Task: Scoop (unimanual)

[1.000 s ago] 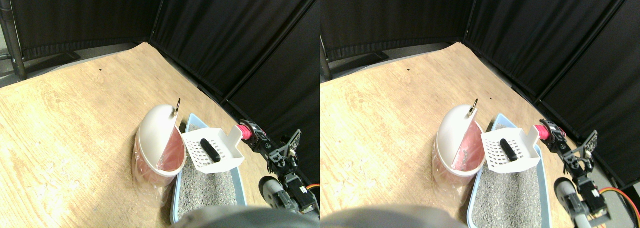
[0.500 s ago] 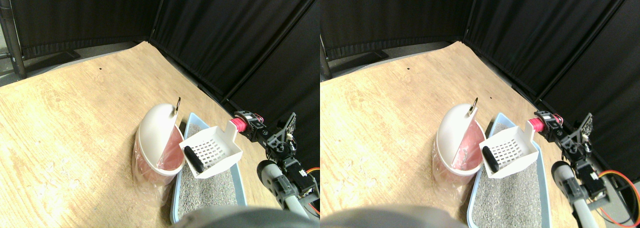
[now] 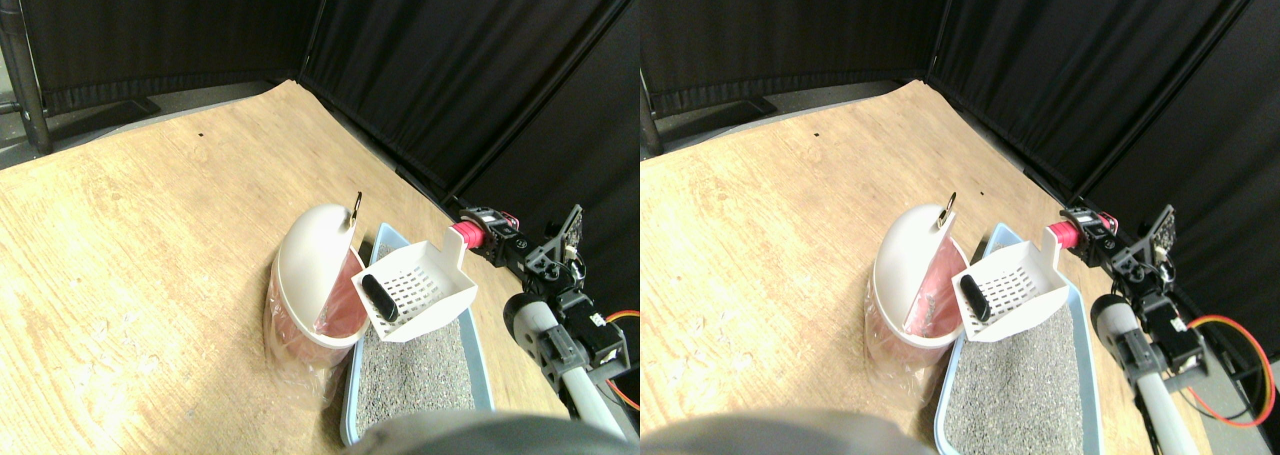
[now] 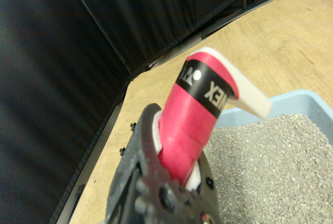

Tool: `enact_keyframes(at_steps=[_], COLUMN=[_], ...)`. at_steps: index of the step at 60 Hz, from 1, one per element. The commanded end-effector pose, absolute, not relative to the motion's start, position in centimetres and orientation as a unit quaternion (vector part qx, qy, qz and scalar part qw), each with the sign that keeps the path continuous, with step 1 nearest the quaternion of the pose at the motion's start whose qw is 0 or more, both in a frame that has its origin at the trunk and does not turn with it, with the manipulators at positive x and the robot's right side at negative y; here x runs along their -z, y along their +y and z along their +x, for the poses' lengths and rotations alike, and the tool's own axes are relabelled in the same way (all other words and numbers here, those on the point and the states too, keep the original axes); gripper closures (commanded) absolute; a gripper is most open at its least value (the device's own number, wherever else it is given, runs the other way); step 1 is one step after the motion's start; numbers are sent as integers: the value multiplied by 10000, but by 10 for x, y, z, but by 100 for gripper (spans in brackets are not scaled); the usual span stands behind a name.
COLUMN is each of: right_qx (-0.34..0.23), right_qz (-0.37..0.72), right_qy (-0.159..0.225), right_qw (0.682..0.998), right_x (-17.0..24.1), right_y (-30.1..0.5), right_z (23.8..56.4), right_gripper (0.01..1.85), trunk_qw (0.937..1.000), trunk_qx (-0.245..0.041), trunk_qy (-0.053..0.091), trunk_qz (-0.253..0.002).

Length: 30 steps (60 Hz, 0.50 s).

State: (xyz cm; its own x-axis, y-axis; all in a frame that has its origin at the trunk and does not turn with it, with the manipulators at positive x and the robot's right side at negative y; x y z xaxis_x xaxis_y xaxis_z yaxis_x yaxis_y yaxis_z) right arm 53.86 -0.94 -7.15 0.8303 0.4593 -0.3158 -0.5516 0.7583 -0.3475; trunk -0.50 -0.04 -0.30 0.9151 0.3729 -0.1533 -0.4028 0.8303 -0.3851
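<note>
**Observer:** What do you have in the stereo pair view?

**Operator:** I take the blue litter tray (image 3: 352, 395) as my landmark. It sits on the wooden floor (image 3: 150, 205), filled with grey litter (image 3: 415, 370). My right gripper (image 3: 487, 237) reaches in past the tray's far right corner and holds the pink wrapped handle (image 3: 466, 235) of the white slotted scoop (image 3: 418, 293). The scoop hangs above the tray's far end, tilted so its open front dips toward the bin. A black oblong piece (image 3: 379, 296) lies inside the scoop at that lowered front edge.

**Observer:** And the bin?

**Operator:** The white bin (image 3: 312, 275) stands just beside the tray's left edge, touching or nearly so. Its domed lid is tipped up, showing a pink liner (image 3: 345, 305) inside. The scoop's front edge sits right at the bin's opening, over the rim. Black curtains (image 3: 450, 65) close off the floor behind the tray.

**Observer:** What about the wrist view?

**Operator:** I see the pink handle (image 4: 190, 115) with a black band rising straight out of the dark jaw frame (image 4: 151, 182); the jaws clamp it at its base, so the pincer is closed on the handle. The white neck of the scoop (image 4: 244, 91) bends away from the handle's end. Beyond it lie the tray's blue rim (image 4: 291, 102) and the grey litter (image 4: 276, 167), with floor and curtain past that.
</note>
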Motion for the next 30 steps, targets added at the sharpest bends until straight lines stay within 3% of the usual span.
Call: enact_keyframes(at_steps=[1,15,30], right_qx=[-2730,-2715,-2369], right_qz=[-2253,-2810,-3034], right_qy=[939,430,369], right_qw=[9305,9195,9222], right_x=[64,56,47], right_y=[-4,2,11], right_z=[539,532,524], right_gripper=[180,180,180], trunk_qw=[9329,9331,9315], trunk_qx=[-2445,-2440,-2470], trunk_qy=[228,177,145], trunk_qz=[-2636,-2636,-2666])
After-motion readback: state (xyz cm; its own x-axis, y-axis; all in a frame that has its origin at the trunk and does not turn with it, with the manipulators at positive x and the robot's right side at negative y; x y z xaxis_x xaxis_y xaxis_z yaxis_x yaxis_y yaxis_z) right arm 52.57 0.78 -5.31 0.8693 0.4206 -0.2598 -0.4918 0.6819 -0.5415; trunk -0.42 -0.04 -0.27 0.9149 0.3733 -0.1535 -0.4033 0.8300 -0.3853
